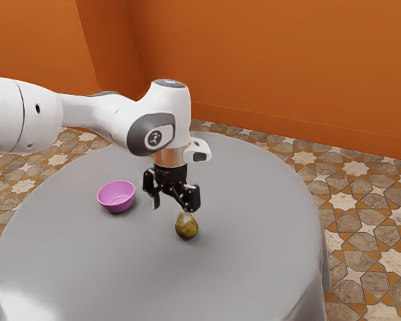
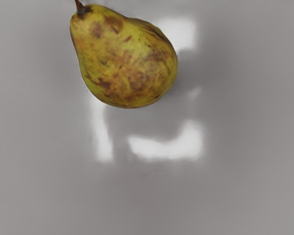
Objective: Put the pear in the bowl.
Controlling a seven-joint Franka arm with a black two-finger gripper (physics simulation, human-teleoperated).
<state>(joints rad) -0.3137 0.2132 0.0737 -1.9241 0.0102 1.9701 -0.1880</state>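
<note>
My black gripper (image 1: 172, 208), released with fingers spread, hangs near a tapering, brown-mottled pear (image 2: 127, 63) (slim, dark stem attached).

no readable text, no legible labels, no brands, no numbers, no signs
</note>
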